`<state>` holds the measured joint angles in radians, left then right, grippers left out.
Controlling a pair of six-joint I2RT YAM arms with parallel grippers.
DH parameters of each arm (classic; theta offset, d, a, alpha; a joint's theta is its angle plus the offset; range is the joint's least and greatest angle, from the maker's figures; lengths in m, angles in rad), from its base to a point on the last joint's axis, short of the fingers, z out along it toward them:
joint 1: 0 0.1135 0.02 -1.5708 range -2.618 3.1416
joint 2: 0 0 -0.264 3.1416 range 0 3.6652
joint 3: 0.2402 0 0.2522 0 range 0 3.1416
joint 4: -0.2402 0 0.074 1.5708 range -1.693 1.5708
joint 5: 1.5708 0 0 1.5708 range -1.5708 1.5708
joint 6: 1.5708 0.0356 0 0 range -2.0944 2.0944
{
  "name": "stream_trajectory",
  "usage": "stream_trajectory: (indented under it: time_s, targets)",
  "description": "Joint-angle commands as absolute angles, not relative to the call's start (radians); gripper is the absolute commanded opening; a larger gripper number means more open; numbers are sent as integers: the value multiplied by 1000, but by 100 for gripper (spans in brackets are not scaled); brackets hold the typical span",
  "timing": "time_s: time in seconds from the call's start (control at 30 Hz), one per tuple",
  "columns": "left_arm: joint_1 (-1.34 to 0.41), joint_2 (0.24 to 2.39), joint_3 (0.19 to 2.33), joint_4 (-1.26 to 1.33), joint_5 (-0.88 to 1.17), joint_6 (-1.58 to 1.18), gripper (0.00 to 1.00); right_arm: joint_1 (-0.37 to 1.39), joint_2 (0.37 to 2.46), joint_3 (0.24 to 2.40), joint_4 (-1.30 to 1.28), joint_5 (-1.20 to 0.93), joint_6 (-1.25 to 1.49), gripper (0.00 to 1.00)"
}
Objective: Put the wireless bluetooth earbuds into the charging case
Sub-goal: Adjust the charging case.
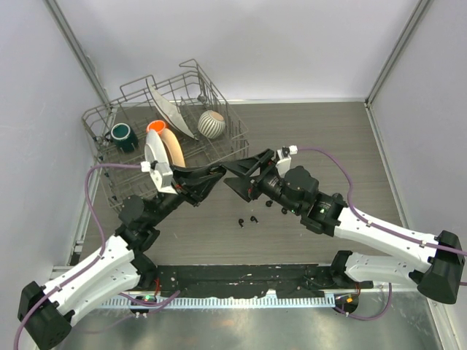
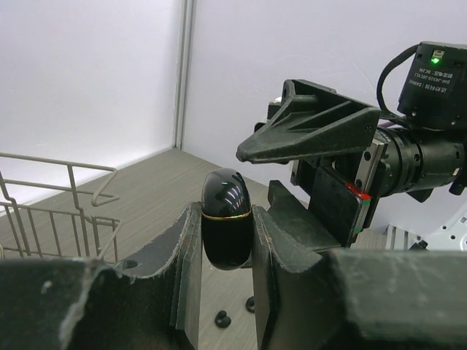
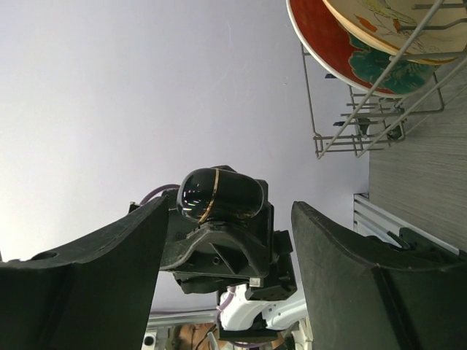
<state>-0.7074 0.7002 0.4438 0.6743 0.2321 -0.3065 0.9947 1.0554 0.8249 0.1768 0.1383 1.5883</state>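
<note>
Grey walls enclose a dark wood-grain tabletop (image 1: 314,138), with a wire dish rack (image 1: 98,120) at 10 o'clock. The left gripper (image 1: 217,176) has its jaws clamped on the glossy black charging case (image 2: 226,219), held upright above the surface. The right gripper (image 1: 228,177) faces it at 3 o'clock, jaws spread wide and holding nothing. Tiny black earbuds (image 1: 241,222) lie loose at 6 o'clock.

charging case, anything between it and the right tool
Nothing visible. The charging case sits clamped in the left tool, and the right tool, open, faces it across clear air. The case looks shut, though, with the earbuds down on the table.
</note>
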Motion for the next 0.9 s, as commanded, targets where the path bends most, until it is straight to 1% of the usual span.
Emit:
stream_trajectory:
  time_s: [0.0, 0.17, 0.3, 0.37, 0.4, 0.47, 0.5, 0.53, 0.6, 0.63, 0.67, 0.7, 0.73, 0.77, 0.87]
  targets:
    - [-712, 709, 454, 729, 248, -304, 0, 994, 1054, 836, 259, 173, 1608, 73]
    - [-712, 718, 460, 721, 265, -299, 0, 994, 1098, 859, 281, 137, 1618, 72]
    - [-710, 729, 457, 727, 265, -301, 0, 994, 1118, 871, 285, 100, 1628, 65]
    - [-712, 727, 456, 727, 265, -301, 0, 994, 1118, 870, 293, 100, 1634, 58]
    - [-712, 727, 454, 727, 265, -301, 0, 994, 1114, 862, 299, 101, 1634, 49]
    - [-712, 726, 454, 724, 271, -302, 0, 996, 1109, 853, 317, 107, 1634, 42]
    - [-712, 726, 453, 721, 268, -304, 0, 994, 1105, 847, 325, 106, 1634, 33]
    - [-712, 726, 454, 707, 270, -304, 0, 994, 1101, 845, 331, 104, 1634, 28]
    - [-712, 726, 459, 689, 264, -314, 5, 996, 1100, 836, 351, 101, 1634, 17]
    - [-712, 726, 459, 674, 265, -318, 10, 994, 1097, 833, 359, 101, 1632, 13]
    - [-712, 726, 459, 670, 265, -328, 24, 994, 1095, 828, 380, 101, 1625, 8]
    - [-712, 727, 459, 667, 261, -333, 29, 994, 1095, 821, 390, 101, 1623, 1]
    - [-712, 724, 457, 663, 261, -337, 33, 996, 1094, 818, 396, 103, 1621, 1]
    - [-712, 724, 457, 660, 262, -339, 39, 994, 1094, 816, 399, 101, 1620, 1]
    - [-712, 721, 456, 652, 267, -345, 45, 994, 1097, 816, 405, 95, 1615, 1]
